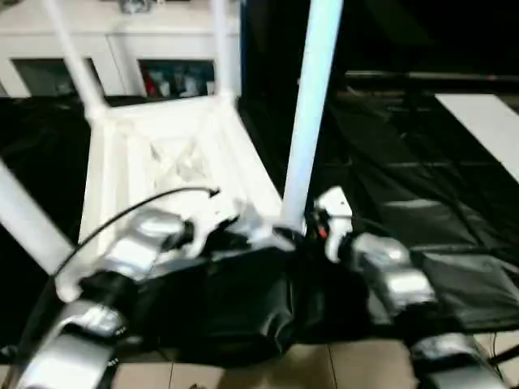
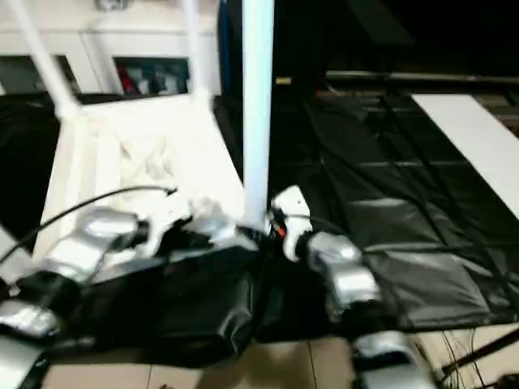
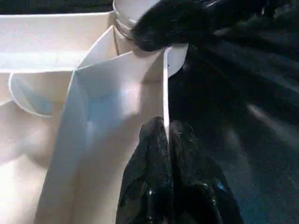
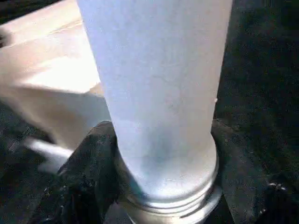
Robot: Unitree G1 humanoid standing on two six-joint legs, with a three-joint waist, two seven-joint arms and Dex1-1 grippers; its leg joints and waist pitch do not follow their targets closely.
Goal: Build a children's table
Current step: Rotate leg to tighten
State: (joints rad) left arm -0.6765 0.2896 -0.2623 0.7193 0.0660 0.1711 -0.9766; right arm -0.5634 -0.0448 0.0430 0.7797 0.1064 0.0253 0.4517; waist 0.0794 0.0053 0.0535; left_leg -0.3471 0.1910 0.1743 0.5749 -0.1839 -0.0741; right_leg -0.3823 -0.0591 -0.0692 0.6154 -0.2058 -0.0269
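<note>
Left gripper [image 3: 167, 135] pinches the children's table [image 3: 93, 107] rim, jaws closed.

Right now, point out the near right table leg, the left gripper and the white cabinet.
Near right table leg [image 1: 310, 113], left eye view, mid-shaft.
Left gripper [image 3: 167, 135], left wrist view, fingertips pinching the tabletop's thin edge wall.
White cabinet [image 1: 122, 36], left eye view, front panel.

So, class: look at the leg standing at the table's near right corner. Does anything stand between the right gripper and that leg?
Nothing visible does. The right gripper is already at the foot of the leg, a black finger against the tube just above its corner socket. The left gripper is shut on the table's thin edge wall.
</note>
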